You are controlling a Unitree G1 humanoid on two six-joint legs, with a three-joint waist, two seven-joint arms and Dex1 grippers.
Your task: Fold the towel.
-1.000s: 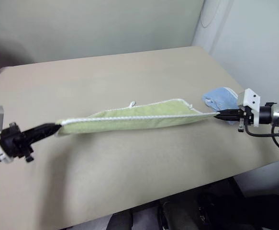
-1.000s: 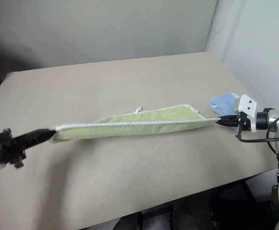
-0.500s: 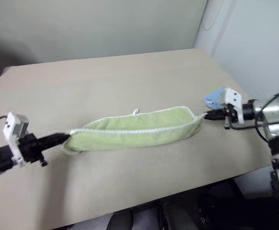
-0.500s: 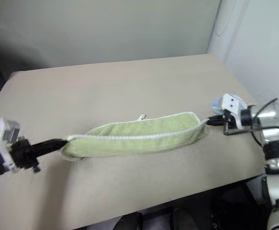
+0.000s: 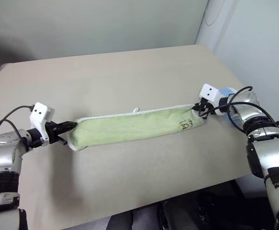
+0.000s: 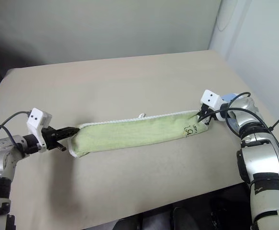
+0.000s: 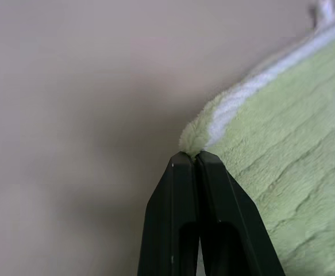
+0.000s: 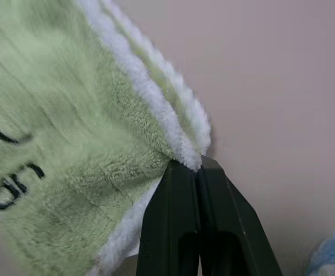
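The light-green towel (image 5: 134, 128) lies folded into a long strip across the middle of the tan table (image 5: 129, 72), white stitched edging along its far side and a small dark mark (image 5: 184, 124) near its right end. My left gripper (image 5: 71, 126) is shut on the strip's left corner, seen close up in the left wrist view as green pile (image 7: 282, 161) pinched between the black fingers (image 7: 181, 218). My right gripper (image 5: 196, 111) is shut on the right corner; in the right wrist view the doubled white edge (image 8: 173, 123) runs into its fingers (image 8: 184, 224).
A light blue cloth (image 5: 228, 93) lies bunched at the table's right edge, just behind my right wrist. A pale wall stands beyond the far edge. The table's front edge (image 5: 187, 189) drops off below the towel.
Both grippers have carried the towel forward and down: it hung stretched in the air between them, and now lies flat on the table as a folded strip with the printed mark showing.
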